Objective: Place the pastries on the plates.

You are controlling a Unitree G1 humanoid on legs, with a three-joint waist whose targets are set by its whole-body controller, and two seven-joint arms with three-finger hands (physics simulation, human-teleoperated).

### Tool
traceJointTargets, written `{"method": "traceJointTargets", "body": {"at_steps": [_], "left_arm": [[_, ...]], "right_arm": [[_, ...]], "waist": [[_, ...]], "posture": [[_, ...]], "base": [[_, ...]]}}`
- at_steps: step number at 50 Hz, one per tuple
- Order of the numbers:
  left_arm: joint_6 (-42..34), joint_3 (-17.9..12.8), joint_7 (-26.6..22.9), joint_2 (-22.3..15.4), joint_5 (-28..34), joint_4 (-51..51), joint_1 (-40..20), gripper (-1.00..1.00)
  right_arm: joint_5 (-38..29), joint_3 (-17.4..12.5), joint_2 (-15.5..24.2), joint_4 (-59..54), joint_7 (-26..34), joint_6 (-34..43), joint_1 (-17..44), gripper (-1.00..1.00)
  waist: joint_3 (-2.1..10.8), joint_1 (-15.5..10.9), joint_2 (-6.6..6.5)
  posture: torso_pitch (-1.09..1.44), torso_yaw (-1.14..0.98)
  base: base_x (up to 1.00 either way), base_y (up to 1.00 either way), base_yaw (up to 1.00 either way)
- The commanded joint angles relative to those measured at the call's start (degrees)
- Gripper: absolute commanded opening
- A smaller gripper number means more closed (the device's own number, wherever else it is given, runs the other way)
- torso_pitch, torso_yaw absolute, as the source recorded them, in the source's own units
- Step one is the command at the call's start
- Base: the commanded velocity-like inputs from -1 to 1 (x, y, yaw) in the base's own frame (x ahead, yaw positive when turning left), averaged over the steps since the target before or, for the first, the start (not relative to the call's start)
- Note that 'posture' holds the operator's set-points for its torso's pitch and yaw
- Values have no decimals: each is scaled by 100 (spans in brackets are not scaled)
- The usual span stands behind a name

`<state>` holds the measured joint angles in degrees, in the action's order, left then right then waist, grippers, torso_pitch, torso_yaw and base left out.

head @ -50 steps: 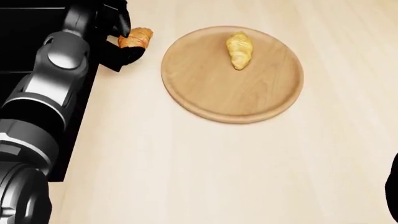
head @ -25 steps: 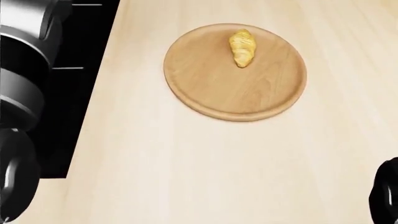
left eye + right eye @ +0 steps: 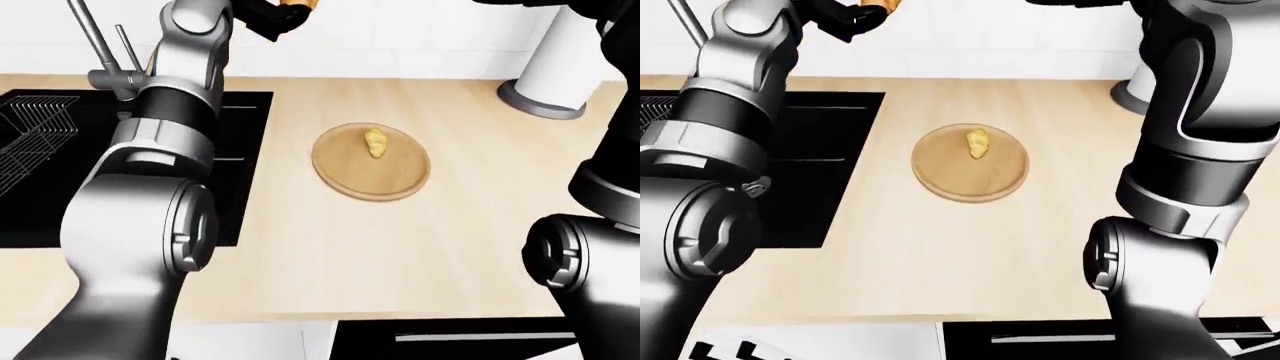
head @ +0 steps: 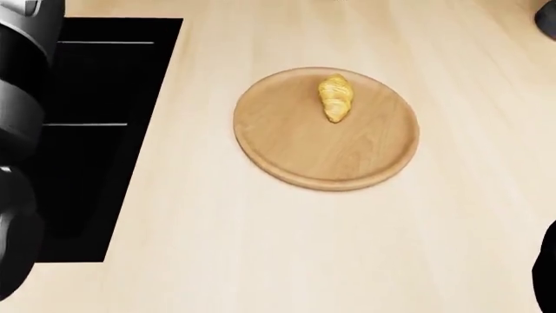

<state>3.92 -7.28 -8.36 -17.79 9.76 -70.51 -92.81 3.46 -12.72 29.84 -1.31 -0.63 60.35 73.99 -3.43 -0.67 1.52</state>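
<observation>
A round wooden plate (image 4: 304,153) lies on the light wood counter with a yellow croissant (image 4: 336,98) on its upper part. My left arm reaches up along the left of the eye views. Its hand (image 3: 272,13) is held high above the counter at the top edge, shut on an orange croissant (image 3: 297,4) that is partly cut off; it also shows as the orange croissant (image 3: 880,5) in the right-eye view. My right arm (image 3: 1200,97) rises on the right, and only a dark sliver of its hand (image 3: 1080,2) shows at the top edge.
A black sink (image 3: 60,180) with a faucet (image 3: 105,71) and a wire rack (image 3: 35,120) lies left of the plate. A white cylinder on a grey base (image 3: 555,75) stands at the upper right. The counter's near edge (image 3: 380,319) runs along the bottom.
My left hand has lifted the orange croissant off the counter and out of the head view. The head camera has moved: the plate now sits lower and looks smaller.
</observation>
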Motion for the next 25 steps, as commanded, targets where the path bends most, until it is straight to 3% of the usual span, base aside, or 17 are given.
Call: {"method": "traceJointTargets", "body": {"at_steps": [1,3,10,13,15,25], "left_arm": [[56,-1,10,-50,-54,260,-196,-100],[-5,17,-23,-44,-89,387,-118,-100],[-577,48,-133,-86,-278,1200,162,-100],[-802,108,-189,-99,-293,1519,277,-100],[-910,105,-206,-109,-326,1712,328,-100],[-1409,138,-262,-161,-359,2475,490,-100]], "right_arm": [[-31,129,147,95,-42,-157,146,100],[135,-98,-14,191,-133,-184,134,100],[415,-81,19,254,-309,-61,110,100],[505,-89,31,271,-408,14,106,100],[562,-90,35,262,-483,18,97,100],[816,-127,118,310,-713,115,66,100]], "waist": [[156,-3,14],[163,-5,17],[180,-2,13],[381,8,-50],[441,2,-64],[378,30,-31]], "posture": [[0,0],[0,0],[0,0],[0,0],[0,0],[0,0]], "base": [[0,0,0],[0,0,0],[0,0,0],[-24,0,0],[-42,0,0],[-47,0,0]]}}
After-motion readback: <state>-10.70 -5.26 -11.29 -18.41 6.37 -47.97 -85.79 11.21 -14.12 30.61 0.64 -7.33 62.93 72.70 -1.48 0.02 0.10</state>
